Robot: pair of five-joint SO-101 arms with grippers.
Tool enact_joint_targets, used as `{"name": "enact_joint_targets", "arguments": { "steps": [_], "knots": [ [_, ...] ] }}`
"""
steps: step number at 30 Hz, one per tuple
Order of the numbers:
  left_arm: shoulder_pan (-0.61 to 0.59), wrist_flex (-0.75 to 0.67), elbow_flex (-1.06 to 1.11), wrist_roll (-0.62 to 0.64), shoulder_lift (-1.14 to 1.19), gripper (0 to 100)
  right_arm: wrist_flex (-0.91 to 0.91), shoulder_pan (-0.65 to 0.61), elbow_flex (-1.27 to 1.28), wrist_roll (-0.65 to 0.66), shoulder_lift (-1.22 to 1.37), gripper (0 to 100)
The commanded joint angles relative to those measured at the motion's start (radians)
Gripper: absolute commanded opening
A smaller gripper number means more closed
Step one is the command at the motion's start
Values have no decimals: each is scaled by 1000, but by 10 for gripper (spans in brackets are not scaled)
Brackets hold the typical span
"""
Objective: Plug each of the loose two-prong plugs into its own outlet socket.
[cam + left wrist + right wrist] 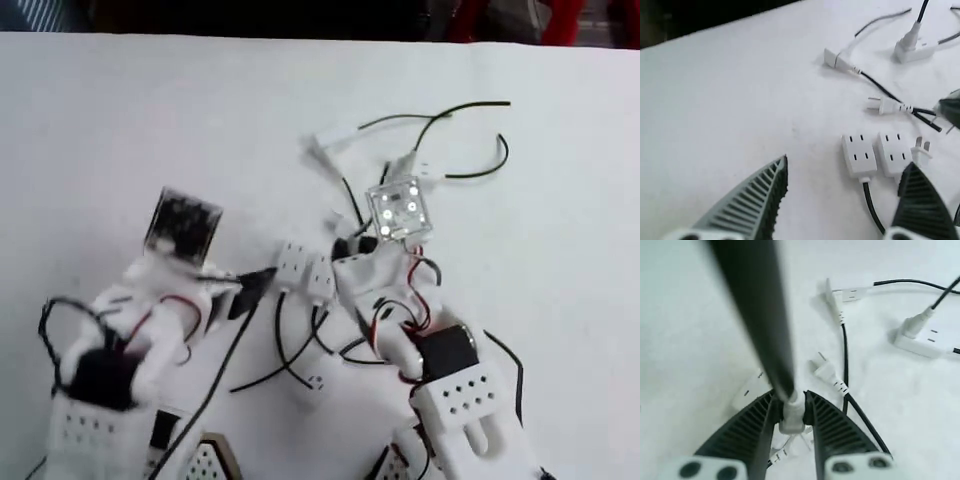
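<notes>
On the white tabletop, which ends at its far edge against a dark room, several black cords curl around the middle.

Near the middle one outlet block and a second outlet block lie flat, side by side and almost touching. Their slots face up, their long axes run from the near edge to the far edge, and their cords leave toward the near edge. A prong end shows two bare prongs just beside the second outlet block; I cannot tell to which plug it belongs.

The right arm comes from the near right corner. The right arm's jaws are pressed closed on a white held plug, just beside the blocks on the side of the right edge. This plug stands about upright, its thick cord climbs toward the wrist, and its prongs are hidden.

The left arm is at the near left corner. The left arm's jaws are spread wide, with nothing between them, near the two blocks.

A loose plug lies flat a little farther toward the far edge, prongs toward the far left corner and cord trailing back toward the right arm. Closer to the far edge a third outlet block already carries a plug.

Any print on the blocks is too small to read.
</notes>
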Motion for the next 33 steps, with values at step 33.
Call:
{"name": "enact_joint_targets", "arguments": {
  "steps": [33],
  "knots": [
    [47,-275,-296,66,1099,351,-217,131,144,-9,-8,17]
  ]
}}
